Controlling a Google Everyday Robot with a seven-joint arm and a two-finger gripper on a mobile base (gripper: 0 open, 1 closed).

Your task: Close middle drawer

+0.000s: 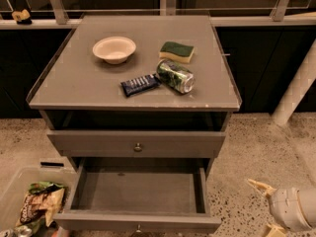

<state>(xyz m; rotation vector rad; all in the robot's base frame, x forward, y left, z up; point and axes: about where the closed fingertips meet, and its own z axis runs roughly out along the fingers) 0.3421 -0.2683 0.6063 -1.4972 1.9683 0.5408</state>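
Note:
The middle drawer [138,191] of the grey cabinet is pulled far out, and its shallow grey box looks empty. Its flat front [98,221] runs along the bottom edge of the camera view, with the small knob [138,229] just showing. The upper drawer [187,143], with the same knob, sits nearly flush above it. The lowest drawer is hidden. My gripper [263,207] is at the bottom right, low over the floor, to the right of the open drawer and apart from it. Its two tan fingers [257,185] are spread open and empty.
On the cabinet top [74,83] are a bowl [114,49], a green sponge [177,52], a can [175,76] lying on its side and a dark snack bar [140,84]. A clear bin [19,174] with snack bags stands at the bottom left. A white post [296,88] leans at the right.

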